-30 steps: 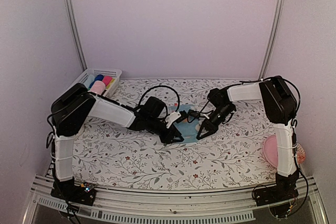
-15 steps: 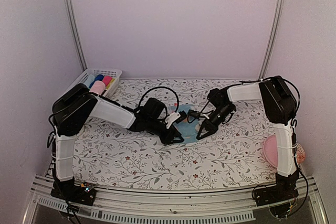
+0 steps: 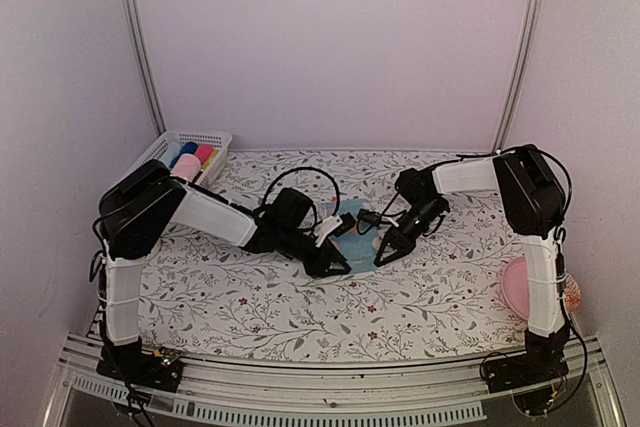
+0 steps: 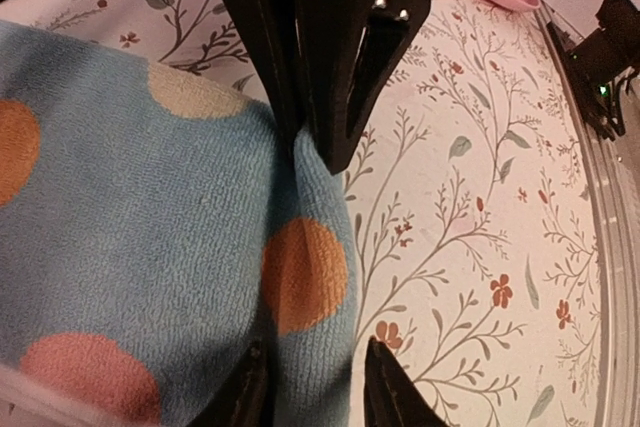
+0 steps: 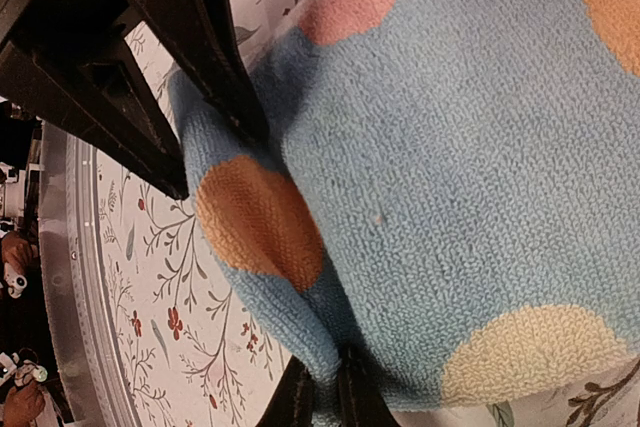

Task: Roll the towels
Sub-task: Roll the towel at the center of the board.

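Note:
The light blue towel [image 3: 356, 236], dotted orange, pink and cream, lies mid-table between both arms. My left gripper [image 3: 335, 265] is at its near left edge. In the left wrist view the towel [image 4: 150, 237] fills the left side, and the left gripper [image 4: 315, 392] is open, its jaws straddling a raised edge fold without pinching it. My right gripper [image 3: 386, 251] is at the near right edge. The right wrist view shows the right gripper [image 5: 330, 397] shut on the towel's [image 5: 450, 147] hem, with the left gripper's fingers [image 5: 240, 107] opposite.
A white basket [image 3: 215, 139] at the back left holds coloured cloth rolls, a pale pink roll [image 3: 186, 167] among them. A round pink plate [image 3: 515, 287] sits at the right edge behind the right arm. A metal rail [image 3: 330, 372] runs along the near edge of the flowered tablecloth.
The left gripper's jaws have narrowed around the towel's edge fold, and that gripper has crept slightly rightward. The right gripper has kept its hold and place.

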`<state>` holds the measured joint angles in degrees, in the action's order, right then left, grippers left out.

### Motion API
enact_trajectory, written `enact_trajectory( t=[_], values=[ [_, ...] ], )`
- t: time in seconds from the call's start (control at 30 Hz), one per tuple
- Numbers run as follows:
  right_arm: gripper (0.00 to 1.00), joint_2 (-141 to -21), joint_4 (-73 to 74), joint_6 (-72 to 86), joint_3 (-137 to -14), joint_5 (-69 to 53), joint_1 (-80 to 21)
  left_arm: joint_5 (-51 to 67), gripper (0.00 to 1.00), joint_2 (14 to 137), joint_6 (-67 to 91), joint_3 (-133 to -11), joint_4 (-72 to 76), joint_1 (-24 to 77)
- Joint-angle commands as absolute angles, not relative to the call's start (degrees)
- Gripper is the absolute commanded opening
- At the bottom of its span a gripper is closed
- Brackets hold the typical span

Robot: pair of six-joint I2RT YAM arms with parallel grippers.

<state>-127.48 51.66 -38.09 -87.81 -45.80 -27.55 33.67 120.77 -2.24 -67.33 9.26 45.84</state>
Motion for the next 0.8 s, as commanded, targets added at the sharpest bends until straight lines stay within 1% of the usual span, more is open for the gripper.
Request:
enact_trajectory(
  t=[0.0,0.07,0.17,0.23,0.43,0.57,0.63,0.77],
  values=[
    [0.08,-129.07,51.87,-37.71,-88.68,-44.39,-27.25,35.22,0.29,120.39,-1.68,-67.27,11.03,45.10],
    [0.08,-129.04,51.88,-37.71,-88.68,-44.38,-27.25,35.86,0.27,120.20,-1.22,-66.86,11.89,44.82],
    [0.08,-129.06,51.90,-37.71,-88.68,-44.38,-27.25,36.63,0.19,120.27,-0.76,-66.71,12.53,44.45],
    [0.08,-129.10,51.93,-37.71,-88.68,-44.36,-27.25,36.65,0.16,120.51,-0.50,-66.81,12.52,44.25],
    [0.09,-129.04,51.87,-37.77,-88.61,-44.30,-27.25,37.00,0.05,121.73,-0.33,-67.55,11.21,44.21],
    [0.17,-127.69,51.10,-38.37,-88.15,-44.00,-27.25,36.82,0.00,122.87,0.63,-68.48,9.14,44.09],
    [0.24,-126.20,50.09,-38.73,-87.44,-43.88,-27.25,36.49,0.00,123.56,1.51,-68.64,7.96,43.88],
    [0.29,-122.26,48.10,-40.14,-86.04,-42.97,-27.25,35.68,0.00,125.51,3.60,-68.99,6.78,43.41]
  ],
)
